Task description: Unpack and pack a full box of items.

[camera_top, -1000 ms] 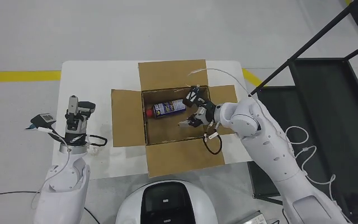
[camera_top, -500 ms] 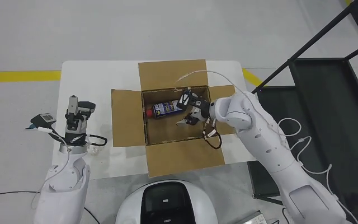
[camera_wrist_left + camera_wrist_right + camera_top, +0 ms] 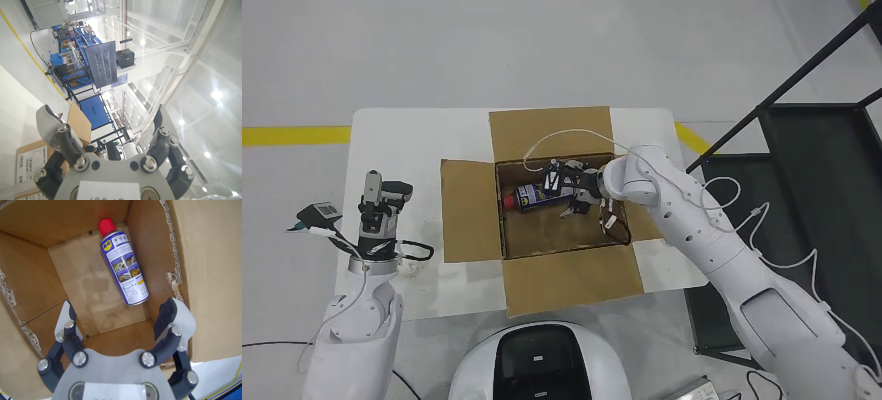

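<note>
One spray can (image 3: 122,262) lies in the box (image 3: 28,272) at 10 o'clock. Right tool (image 3: 117,306) hangs apart near its base, left tool (image 3: 102,113) apart too. We judge unpacking nearly done, packing pending.

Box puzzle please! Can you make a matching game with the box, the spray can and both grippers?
1 spray can
2 cardboard box
3 left gripper
4 right gripper

A open, pointing upward, apart from the box
B open, over the box's inside
C lying on its side on the box floor
D flaps spread, on the white table

Pairs: 1-C, 2-D, 3-A, 4-B
</note>
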{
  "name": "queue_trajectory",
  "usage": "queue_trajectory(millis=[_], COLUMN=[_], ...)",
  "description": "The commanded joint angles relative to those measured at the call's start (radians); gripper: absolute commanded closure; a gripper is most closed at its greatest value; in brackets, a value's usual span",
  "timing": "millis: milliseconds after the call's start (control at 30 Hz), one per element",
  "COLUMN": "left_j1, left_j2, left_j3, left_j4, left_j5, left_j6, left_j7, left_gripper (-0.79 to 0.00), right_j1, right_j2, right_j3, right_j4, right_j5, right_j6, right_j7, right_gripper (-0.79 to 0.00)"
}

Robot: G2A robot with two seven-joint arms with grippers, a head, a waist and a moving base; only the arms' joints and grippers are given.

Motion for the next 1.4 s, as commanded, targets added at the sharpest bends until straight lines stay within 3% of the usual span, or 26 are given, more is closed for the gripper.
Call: queue_trajectory(millis=[0,233,467,733,1067,1367], left_j1=[0.0,0.0,0.0,0.0,0.0,0.0], left_j2=[0.0,0.0,0.0,0.0,0.0,0.0], left_j3=[0.0,0.0,0.0,0.0,0.0,0.0], left_j4=[0.0,0.0,0.0,0.0,0.0,0.0], left_j5=[0.0,0.0,0.0,0.0,0.0,0.0], left_j6=[0.0,0.0,0.0,0.0,0.0,0.0], left_j7=[0.0,0.0,0.0,0.0,0.0,0.0], left_gripper=[-0.785,-0.785,-0.785,-0.785,-0.785,-0.785], right_j1=[0.0,0.0,0.113,0.225,0.313,0.36], right_j2=[0.0,-0.002,-0.042,-0.118,-0.23,-0.327], right_j3=[0.0,-0.019,-0.132,-0.286,-0.411,-0.489], right_j4=[0.0,-0.004,0.112,0.298,0.57,0.74], right_j5=[0.0,-0.022,-0.104,-0.204,-0.282,-0.349], right_j6=[0.0,-0.022,-0.1,-0.164,-0.142,-0.141], right_j7=[0.0,0.006,-0.043,-0.175,-0.391,-0.499], right_gripper=[-0.785,-0.785,-0.785,-0.785,-0.785,-0.785])
